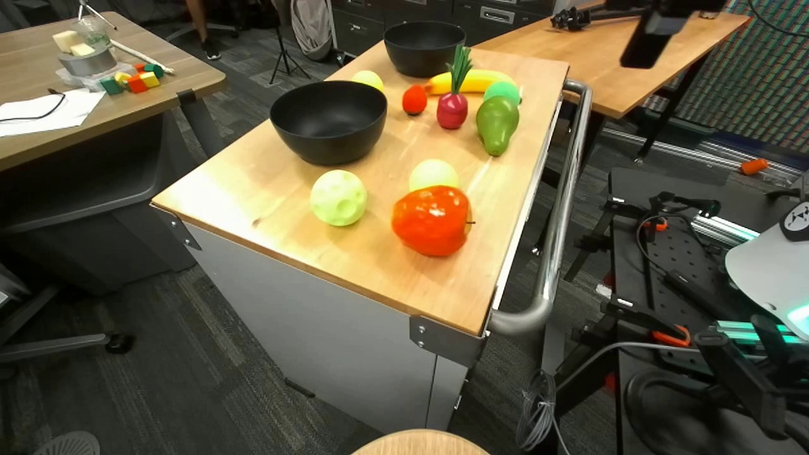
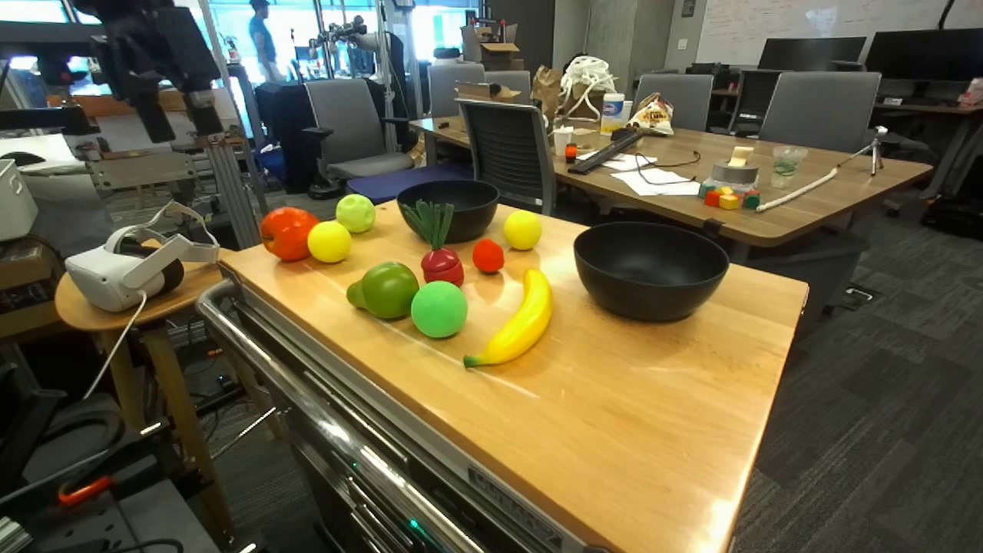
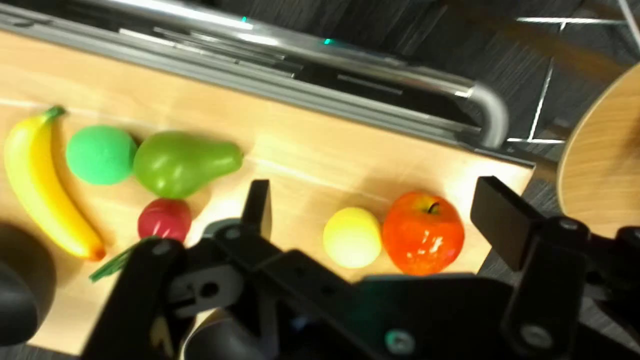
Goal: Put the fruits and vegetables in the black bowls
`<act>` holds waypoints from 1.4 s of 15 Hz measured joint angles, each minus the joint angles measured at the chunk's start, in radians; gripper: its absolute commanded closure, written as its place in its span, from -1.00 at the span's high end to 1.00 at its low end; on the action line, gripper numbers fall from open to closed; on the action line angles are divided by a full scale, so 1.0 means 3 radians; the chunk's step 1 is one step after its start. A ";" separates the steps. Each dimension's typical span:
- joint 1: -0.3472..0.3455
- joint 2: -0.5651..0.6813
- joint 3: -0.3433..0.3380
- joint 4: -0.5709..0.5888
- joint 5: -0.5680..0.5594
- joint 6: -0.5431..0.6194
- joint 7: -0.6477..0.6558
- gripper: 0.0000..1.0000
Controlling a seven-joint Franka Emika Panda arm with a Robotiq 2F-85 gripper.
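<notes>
The gripper [image 3: 378, 212] is spread wide, nothing held; in the wrist view, the apple [image 3: 423, 235] is seen at three o'clock from the yellow ball [image 3: 352, 237], the pear [image 3: 177, 164] at ten.

One black, two-fingered robotic hand [image 3: 376, 210], raised; built of black, bar-shaped, jointed links [image 3: 325, 295] with round metallic bolts [image 3: 400, 341]. Two black, blunt, block-shaped fingers [image 3: 504, 222]: spread well apart, facing one another. Attitude, in an exterior view: fingers directed downward, slightly tilted. Upper portion of the hand cut off by the top edge in both exterior views.
</notes>
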 measured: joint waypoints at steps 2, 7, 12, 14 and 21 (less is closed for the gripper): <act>-0.0071 0.0017 -0.0005 -0.0090 -0.0192 0.0433 0.0055 1.00; -0.0084 0.0051 -0.0006 -0.0120 -0.0201 0.0471 0.0058 1.00; -0.0139 0.0154 -0.0008 -0.0219 -0.0189 0.0748 0.0397 1.00; -0.0203 0.0299 -0.0008 -0.0260 -0.0189 0.1010 0.0568 1.00; -0.0413 0.1142 -0.0010 -0.0198 -0.0164 0.1935 0.1070 1.00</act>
